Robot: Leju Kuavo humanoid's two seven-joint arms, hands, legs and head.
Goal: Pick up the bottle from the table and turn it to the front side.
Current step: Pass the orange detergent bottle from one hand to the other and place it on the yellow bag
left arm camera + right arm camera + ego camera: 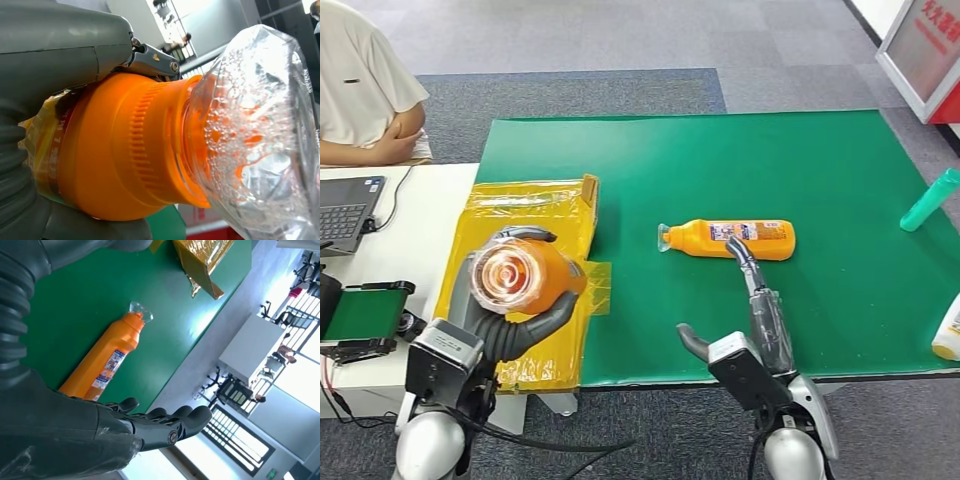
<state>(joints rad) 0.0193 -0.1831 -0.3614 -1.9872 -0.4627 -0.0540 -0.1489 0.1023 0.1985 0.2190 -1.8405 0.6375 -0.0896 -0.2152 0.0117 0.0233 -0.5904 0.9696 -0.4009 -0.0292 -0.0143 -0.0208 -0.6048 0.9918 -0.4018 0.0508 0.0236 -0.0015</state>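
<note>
Head view shows the left hand [509,325] at lower left of the frame, wrapped around an orange bottle [527,275] raised above a yellow-taped box [546,215], its clear cap end facing the camera. Left wrist view shows that bottle's ribbed orange neck and clear bubbly cap [260,135] close up under the grey index finger. A second orange bottle [731,239] lies on its side on the green mat [773,160] at mid-frame, cap pointing left. The right hand [743,320] hovers just below it with fingers spread and empty. A person [361,90] sits upper left beside a laptop [346,210] on the desk [426,240].
</note>
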